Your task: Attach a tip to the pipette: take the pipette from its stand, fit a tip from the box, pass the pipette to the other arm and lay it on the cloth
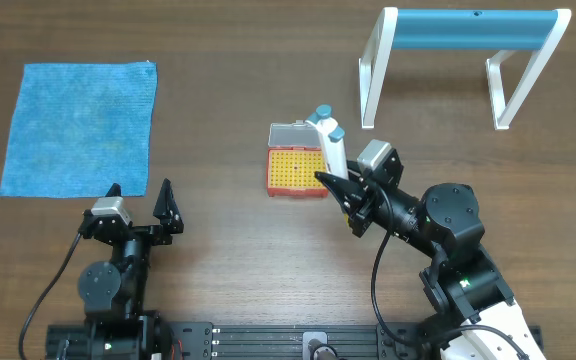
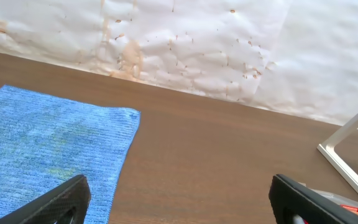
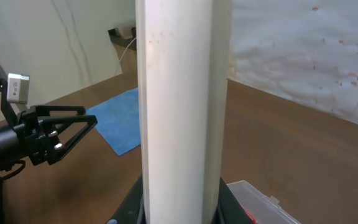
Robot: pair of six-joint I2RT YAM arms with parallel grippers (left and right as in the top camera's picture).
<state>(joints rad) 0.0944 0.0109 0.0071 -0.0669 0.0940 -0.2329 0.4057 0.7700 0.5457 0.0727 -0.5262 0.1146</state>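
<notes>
A white pipette (image 1: 328,145) with a blue top stands roughly upright at the right edge of the orange tip box (image 1: 296,172), whose clear lid is open. My right gripper (image 1: 340,188) is shut on the pipette's body, which runs up the middle of the right wrist view as a white shaft (image 3: 179,106). Its lower end is hidden. The blue cloth (image 1: 78,130) lies flat at the far left. My left gripper (image 1: 140,190) sits open and empty just in front of the cloth's near right corner, and its fingers (image 2: 48,202) frame mostly bare wood.
The white and blue pipette stand (image 1: 468,60) is at the far right, with one leg (image 2: 353,149) in the left wrist view. The left arm's gripper (image 3: 61,140) shows far off in the right wrist view. Bare wood lies between cloth and box.
</notes>
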